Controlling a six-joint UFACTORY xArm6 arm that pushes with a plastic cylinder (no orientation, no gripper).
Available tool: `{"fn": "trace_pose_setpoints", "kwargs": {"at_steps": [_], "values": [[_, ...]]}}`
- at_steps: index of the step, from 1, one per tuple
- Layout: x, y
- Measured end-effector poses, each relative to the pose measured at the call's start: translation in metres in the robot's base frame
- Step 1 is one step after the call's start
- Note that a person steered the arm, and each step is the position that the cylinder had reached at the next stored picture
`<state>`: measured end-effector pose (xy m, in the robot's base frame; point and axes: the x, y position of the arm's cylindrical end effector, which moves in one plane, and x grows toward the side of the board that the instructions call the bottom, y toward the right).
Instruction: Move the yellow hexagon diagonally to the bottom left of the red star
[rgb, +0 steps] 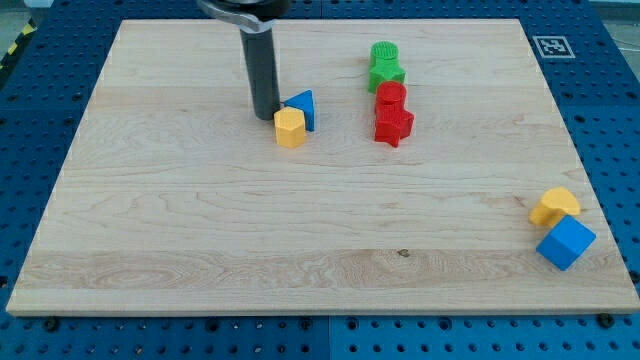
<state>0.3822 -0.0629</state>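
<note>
The yellow hexagon (290, 128) lies on the wooden board (200, 220) a little above the middle. A blue triangle (302, 106) touches its upper right side. The red star (394, 125) lies to the hexagon's right, at about the same height, with a gap between them. My tip (264, 117) stands just left of the hexagon and slightly above it, touching or nearly touching the hexagon's upper left edge.
A red cylinder (391, 96) sits directly above the red star. A green star (384, 74) and a green cylinder (384, 53) stand above that in a column. A yellow heart-like block (555, 206) and a blue cube (565, 243) lie near the board's lower right corner.
</note>
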Motion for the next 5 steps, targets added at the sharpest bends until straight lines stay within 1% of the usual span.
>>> {"fn": "trace_pose_setpoints", "kwargs": {"at_steps": [2, 3, 5], "values": [[0.036, 0.040], [0.051, 0.047], [0.097, 0.046]]}}
